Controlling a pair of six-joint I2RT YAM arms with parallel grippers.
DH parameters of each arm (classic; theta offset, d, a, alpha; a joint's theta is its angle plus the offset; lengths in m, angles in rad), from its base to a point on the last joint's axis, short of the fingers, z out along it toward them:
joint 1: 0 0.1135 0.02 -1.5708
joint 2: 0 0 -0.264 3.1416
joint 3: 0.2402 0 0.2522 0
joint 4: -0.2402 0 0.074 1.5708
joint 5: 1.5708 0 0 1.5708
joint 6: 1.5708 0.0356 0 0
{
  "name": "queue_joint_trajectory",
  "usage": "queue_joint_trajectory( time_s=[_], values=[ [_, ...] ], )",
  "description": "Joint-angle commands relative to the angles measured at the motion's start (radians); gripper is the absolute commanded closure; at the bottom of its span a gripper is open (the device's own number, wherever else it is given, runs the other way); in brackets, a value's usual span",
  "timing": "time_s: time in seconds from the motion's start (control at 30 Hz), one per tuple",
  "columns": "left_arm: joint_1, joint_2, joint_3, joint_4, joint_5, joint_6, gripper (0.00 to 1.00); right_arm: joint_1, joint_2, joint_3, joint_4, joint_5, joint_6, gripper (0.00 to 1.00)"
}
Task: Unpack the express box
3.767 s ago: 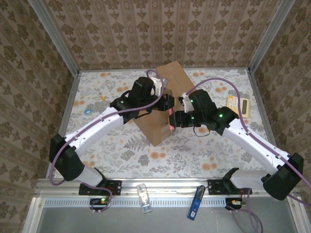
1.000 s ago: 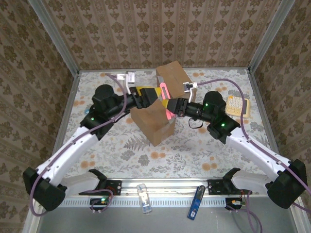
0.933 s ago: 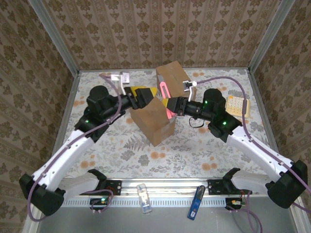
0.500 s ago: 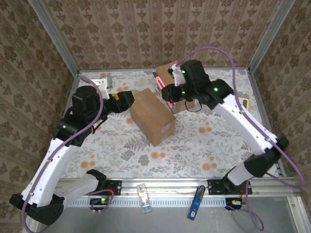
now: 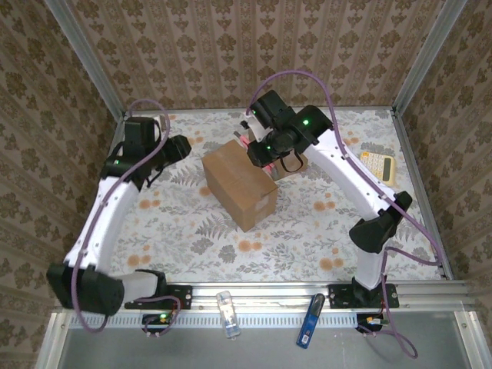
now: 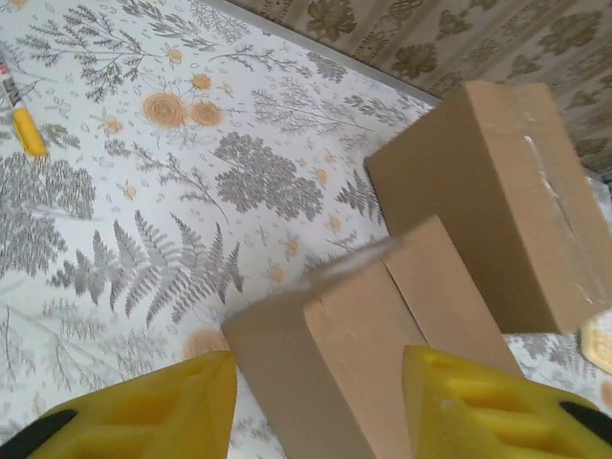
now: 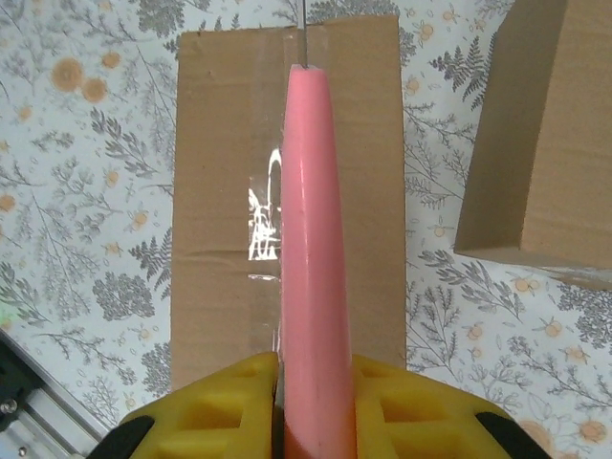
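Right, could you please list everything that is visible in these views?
taped box: one, brown, table centre.
second box: one, brown, just behind it.
cutter: one, pink, over the taped box.
pen: one, yellow, table's left side.
calculator: one, cream, table's right side.
small devices: two, white and blue, front rail.
table: one, floral cloth.
left gripper: yellow fingers, open, facing the boxes.
right gripper: yellow fingers, shut on the cutter.

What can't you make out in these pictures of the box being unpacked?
Taped box contents: flaps closed in every view.
Pink cutter blade, right wrist view: thin, runs off the top edge; contact with the box unclear.
Yellow object, left wrist view: cut by the left edge, unidentifiable.
Calculator keys, top view: too small.
Second box, left wrist view: right end cut off.
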Motion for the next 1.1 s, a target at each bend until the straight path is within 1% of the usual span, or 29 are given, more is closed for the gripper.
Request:
queue_joint_trajectory(
  time_s=[0.0,0.1,0.27,0.47,0.63,0.77,1.07],
  values=[
    [0.054,0.131,0.076,0.130,0.099,0.041,0.58,0.011,0.014,0.039,-0.075,0.043,-0.027,1.00],
    [0.079,0.263,0.147,0.160,0.115,0.076,0.63,0.016,0.002,0.028,-0.071,0.044,-0.023,1.00],
    [0.079,0.460,0.227,0.232,0.204,0.130,0.65,0.022,-0.030,-0.021,-0.053,0.033,-0.012,1.00],
    [0.048,0.589,0.261,0.275,0.273,0.164,0.66,0.025,-0.054,-0.073,-0.030,0.005,-0.005,1.00],
    [-0.004,0.618,0.247,0.268,0.275,0.192,0.66,0.027,-0.048,-0.085,-0.027,0.004,-0.001,1.00],
    [-0.030,0.619,0.200,0.279,0.274,0.186,0.67,0.029,-0.037,-0.089,-0.029,0.008,0.005,1.00],
    [-0.062,0.527,0.046,0.334,0.261,0.148,0.67,0.037,-0.033,-0.089,-0.050,0.018,0.004,1.00]
  ],
)
